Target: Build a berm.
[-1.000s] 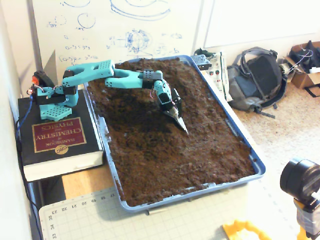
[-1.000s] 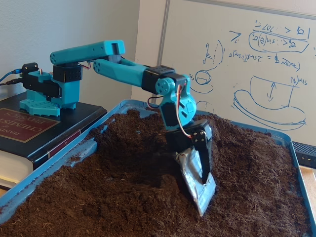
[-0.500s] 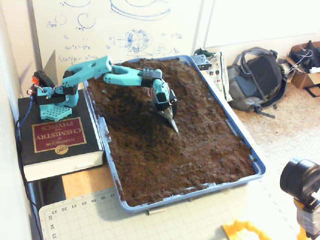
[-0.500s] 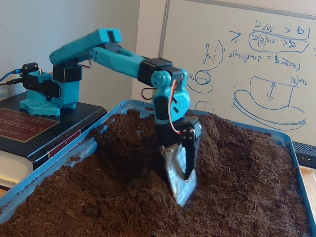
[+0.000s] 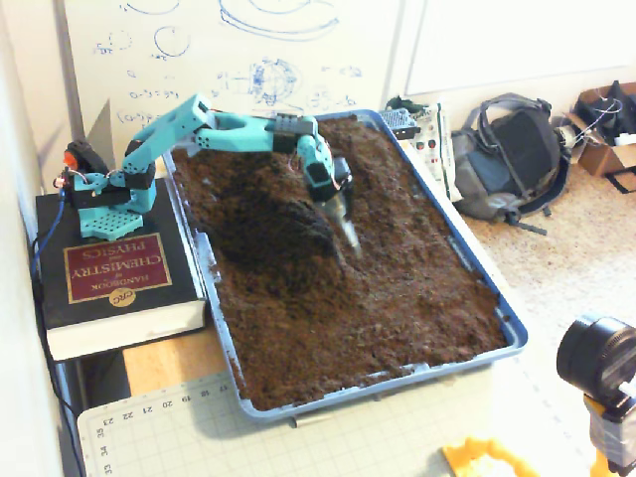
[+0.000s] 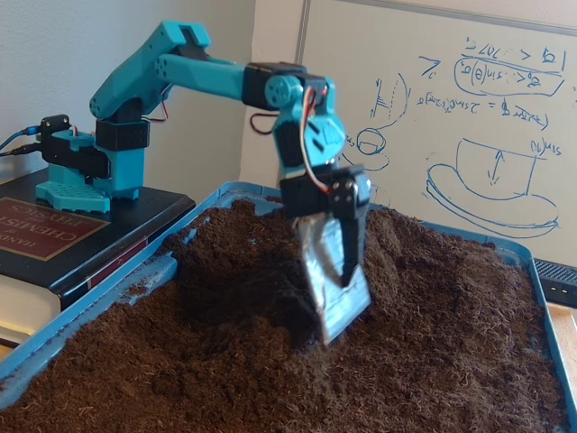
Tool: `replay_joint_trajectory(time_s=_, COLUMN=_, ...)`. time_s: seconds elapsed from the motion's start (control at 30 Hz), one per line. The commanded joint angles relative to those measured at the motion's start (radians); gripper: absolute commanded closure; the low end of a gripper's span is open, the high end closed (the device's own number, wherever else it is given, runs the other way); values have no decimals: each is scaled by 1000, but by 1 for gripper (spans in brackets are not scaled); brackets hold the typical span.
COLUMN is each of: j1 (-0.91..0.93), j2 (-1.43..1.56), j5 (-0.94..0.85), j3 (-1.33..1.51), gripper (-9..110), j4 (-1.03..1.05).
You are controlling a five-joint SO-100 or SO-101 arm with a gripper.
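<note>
From my station, I see the teal arm (image 6: 216, 77) reaching out from its base on a thick chemistry handbook (image 5: 114, 273) and over the blue tray (image 5: 512, 333) of dark brown soil. The gripper (image 6: 335, 302) points down with a silvery, foil-wrapped blade (image 6: 332, 275) fixed over its fingers, so it works as a scoop. I cannot tell how far the jaws stand apart: the wrapping hides the fingertips, and the blade's lower end is blurred in both fixed views. In the low fixed view the blade's tip looks just at or just above the soil, in front of a shadowed hollow (image 6: 261, 289).

The hollow (image 5: 273, 224) shows in the high fixed view as a darker low patch just left of the gripper (image 5: 348, 231), in the tray's upper left part, near the arm's base. In the low fixed view the soil rises toward the far rim behind the tool (image 6: 433, 262). The soil in the near half of the tray lies flatter.

A whiteboard (image 6: 469, 117) with blue sketches stands behind.
</note>
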Motion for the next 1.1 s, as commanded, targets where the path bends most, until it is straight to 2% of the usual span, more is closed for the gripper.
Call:
replay_joint_trajectory(time_s=0.0, j1=-17, j2=156, j5=95, j3=-123, gripper=101, j4=-118)
replay_joint_trajectory(time_s=0.23, j1=-183, j2=34, j5=376, j3=-130, gripper=101, j4=-390)
replay_joint_trajectory(time_s=0.4, j1=-347, j2=-103, j5=502, j3=-146, gripper=101, j4=-477)
replay_joint_trajectory(time_s=0.7, j1=-540, j2=-293, j5=457, j3=-126, gripper=101, j4=-482)
replay_joint_trajectory(time_s=1.07, j1=-506, j2=-291, j5=302, j3=15, gripper=101, j4=-443)
